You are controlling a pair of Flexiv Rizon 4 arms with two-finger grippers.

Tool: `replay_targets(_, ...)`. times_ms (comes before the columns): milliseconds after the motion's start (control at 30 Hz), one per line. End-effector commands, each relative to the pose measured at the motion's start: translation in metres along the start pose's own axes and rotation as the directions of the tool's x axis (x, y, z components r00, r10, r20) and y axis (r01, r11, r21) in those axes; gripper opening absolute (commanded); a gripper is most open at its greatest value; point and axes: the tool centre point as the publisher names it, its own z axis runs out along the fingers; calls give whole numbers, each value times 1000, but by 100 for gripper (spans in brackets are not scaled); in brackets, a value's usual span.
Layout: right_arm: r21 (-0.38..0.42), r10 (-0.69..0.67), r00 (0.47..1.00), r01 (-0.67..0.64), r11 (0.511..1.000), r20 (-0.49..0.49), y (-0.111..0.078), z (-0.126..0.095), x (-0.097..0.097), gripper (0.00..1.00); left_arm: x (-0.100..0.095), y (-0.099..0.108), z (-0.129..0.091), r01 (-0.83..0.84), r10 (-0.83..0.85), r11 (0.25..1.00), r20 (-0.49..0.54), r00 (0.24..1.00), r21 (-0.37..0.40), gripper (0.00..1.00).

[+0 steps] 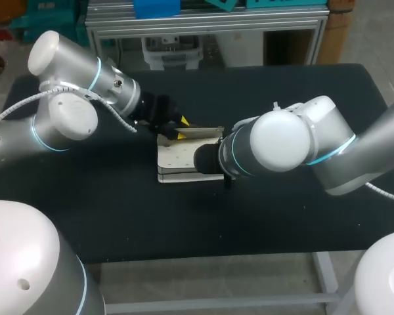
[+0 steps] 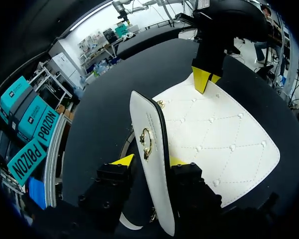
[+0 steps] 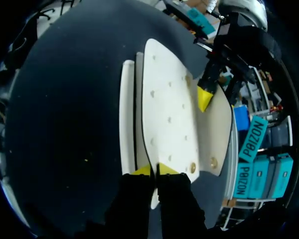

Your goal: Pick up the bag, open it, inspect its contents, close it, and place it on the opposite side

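Bag: the white, soft leather bag with stitched diamonds [image 1: 184, 157] lies flat in the middle of the black table [image 1: 282, 85].
Flap: the bag's white flap [image 2: 144, 114] stands up on its edge, and a gold ring clasp [image 2: 146, 143] sits on it.
Left claw [image 2: 150, 160]: pinches the flap from both sides.
Right claw [image 3: 154, 170]: squeezed almost tight on the bag's thin edge.
Done so far: the bag looks partly open.
Left to do: look inside, close it, and put it on the other side.
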Motion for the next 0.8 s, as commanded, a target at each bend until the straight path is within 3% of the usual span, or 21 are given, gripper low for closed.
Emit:
replay_targets(33,-4,1,1000,-1,1000,4,-2,1,2,0,-4,2,3,4,-4,1000,-8,1000,-1,24)
replay_targets(133,-4,1,1000,-1,1000,4,-2,1,2,0,-4,2,3,8,-8,1000,-11,1000,0,0)
replay_targets(533,7,10,1000,-10,1000,-5,0,-1,1,0,-4,-3,-5,51,-51,999,-24,998,3,0)
replay_targets(567,3,17,1000,-17,1000,-10,1,-3,0,24,-4,-3,-7,54,-54,999,-23,998,4,0)
replay_targets(600,-5,20,1000,-20,1000,-11,1,-4,0,24,-4,-4,-7,55,-55,998,-22,998,6,0)
replay_targets(633,-7,42,999,-42,999,-11,2,-9,-2,100,-4,-5,-9,61,-60,998,-19,998,10,0)
replay_targets(800,-20,77,997,-77,997,8,5,-30,-7,100,-5,-10,-19,84,-84,996,12,996,20,0)
